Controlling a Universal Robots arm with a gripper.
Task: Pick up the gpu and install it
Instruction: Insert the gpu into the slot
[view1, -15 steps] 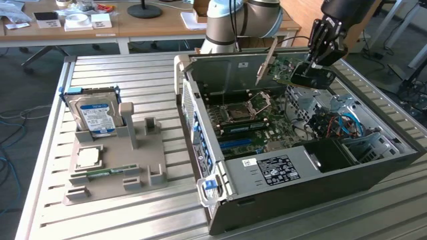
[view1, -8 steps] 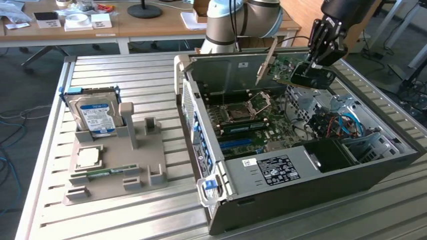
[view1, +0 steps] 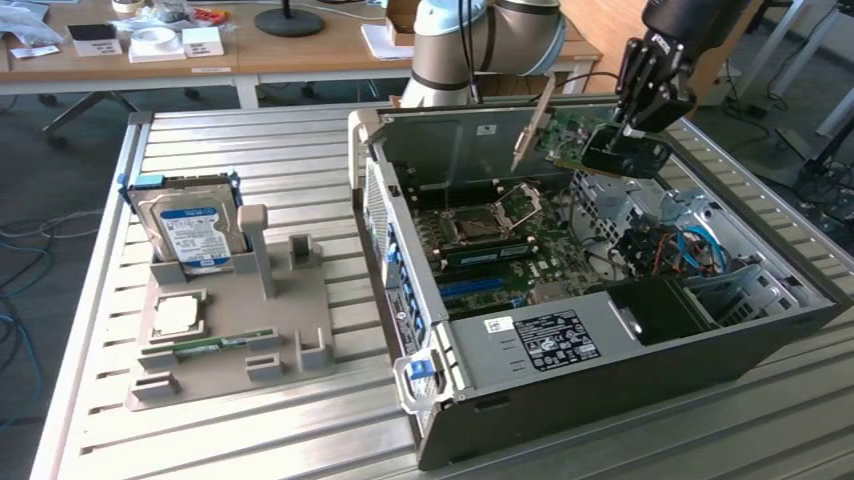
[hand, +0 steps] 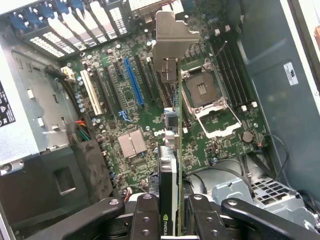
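Exterior view, and the claw (view1: 625, 138) is clenched on the gpu (view1: 571, 130), holding it in the air over the open computer case (view1: 601, 390) on the worktop (view1: 267, 440). The card hangs tilted, its silver bracket (view1: 534, 125) pointing down towards the motherboard (view1: 487, 235). Wrist view: card edge-on between the fingers (hand: 145, 220), to the right of the blue slot (hand: 134, 82), not seated. The hard drive (view1: 194, 230) stands well apart.

Robotics lab: slatted metal bench (view1: 267, 150), desks (view1: 307, 50) (cluttered).
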